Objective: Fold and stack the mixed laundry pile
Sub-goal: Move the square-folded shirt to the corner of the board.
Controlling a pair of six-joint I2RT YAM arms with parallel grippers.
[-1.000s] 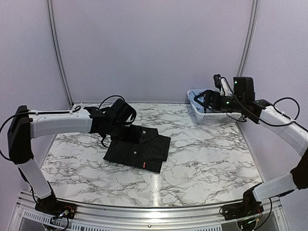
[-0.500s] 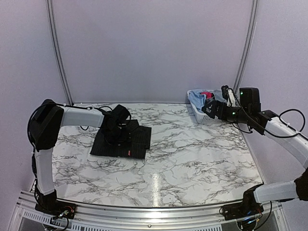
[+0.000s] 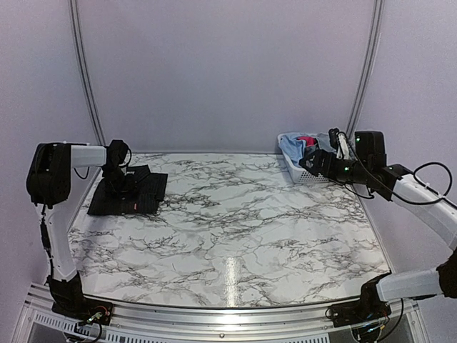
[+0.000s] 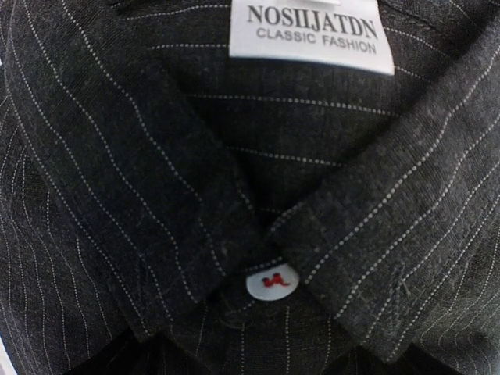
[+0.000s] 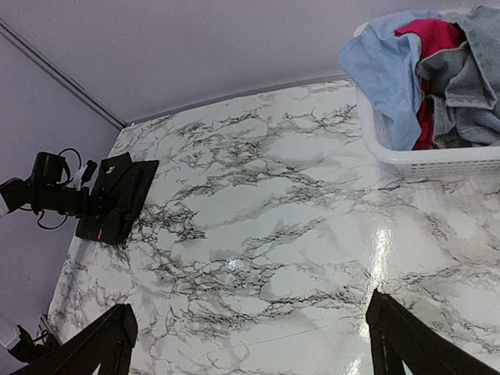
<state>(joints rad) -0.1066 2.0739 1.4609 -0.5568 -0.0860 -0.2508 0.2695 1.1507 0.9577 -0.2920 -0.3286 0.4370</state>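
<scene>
A folded black pinstriped shirt [image 3: 143, 199] lay at the far left of the table [image 3: 250, 229]. My left pincer [image 3: 118, 179] sat low over its collar; it was open and not gripping. My right pincer [image 5: 248, 308] hung spread wide and held nothing, near the basket [image 5: 437, 160] of blue, grey and red clothes [image 5: 387, 70].

Table [image 3: 235, 214] mid open, basket [image 3: 308, 174] back-R, shirt [image 3: 136, 198] back-L
</scene>
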